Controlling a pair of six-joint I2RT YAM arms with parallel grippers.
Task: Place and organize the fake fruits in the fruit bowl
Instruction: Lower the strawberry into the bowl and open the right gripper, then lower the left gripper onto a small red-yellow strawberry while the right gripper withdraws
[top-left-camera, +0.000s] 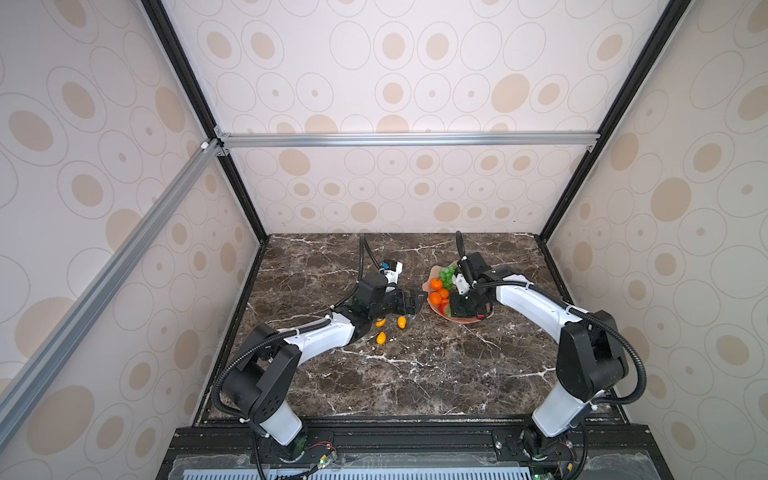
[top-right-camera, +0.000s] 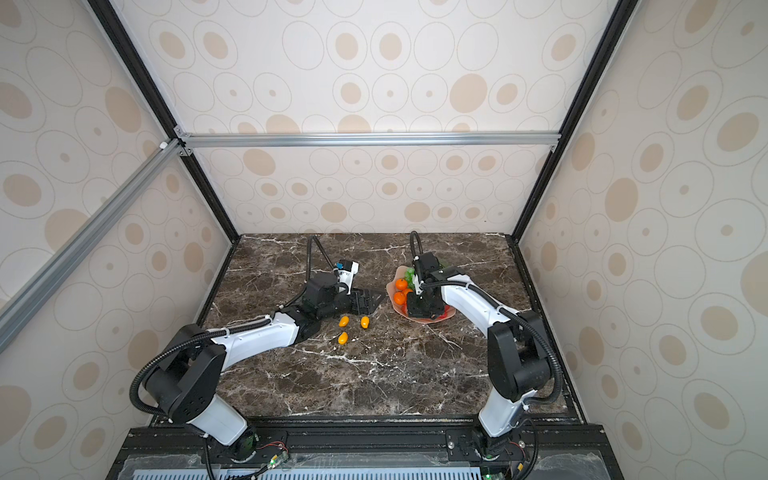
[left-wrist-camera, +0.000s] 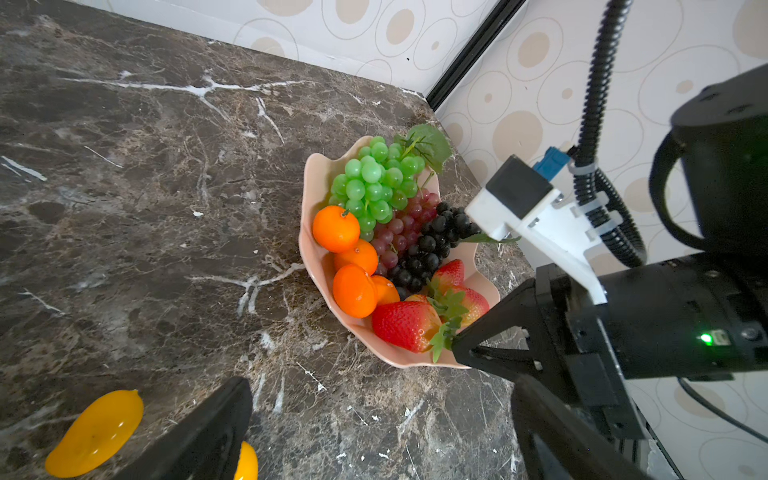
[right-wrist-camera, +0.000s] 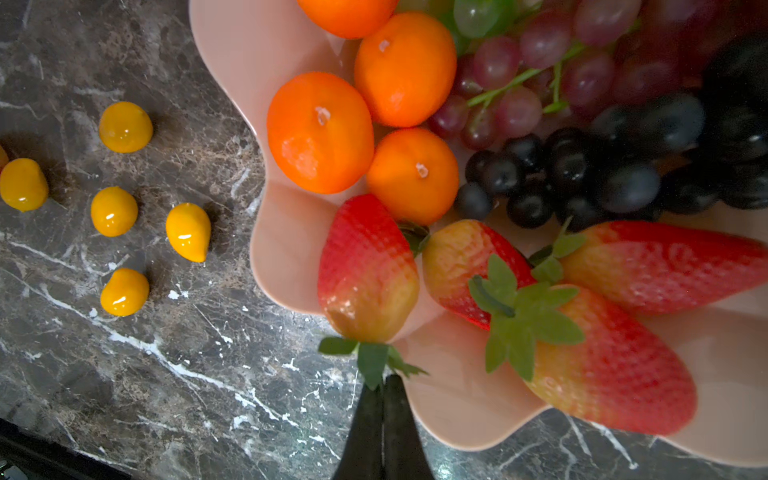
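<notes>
In both top views the fruit bowl (top-left-camera: 459, 319) sits right of the middle on the tabletop (top-left-camera: 374, 374), the right tool (right-wrist-camera: 382, 384) is pressed together at the leaves of a strawberry (right-wrist-camera: 368, 270), the left tool (top-left-camera: 411, 302) is wide apart, and kumquats (top-left-camera: 381, 338) lie just below it.

1. The fruit bowl (left-wrist-camera: 315, 178) is pale pink.
2. The tangerines (left-wrist-camera: 336, 230) are bright orange, and the kumquats (right-wrist-camera: 188, 231) are glossy yellow-orange.
3. The strawberries (right-wrist-camera: 368, 266) shade from red to yellowish and have green leaves.
4. There are green grapes (left-wrist-camera: 374, 183), red-purple grapes (left-wrist-camera: 395, 239) and black grapes (left-wrist-camera: 432, 249).
5. The counter (left-wrist-camera: 145, 208) is dark brown marble with white veins.
6. The walls (top-left-camera: 395, 62) are cream with tan ovals inside thin rings.
</notes>
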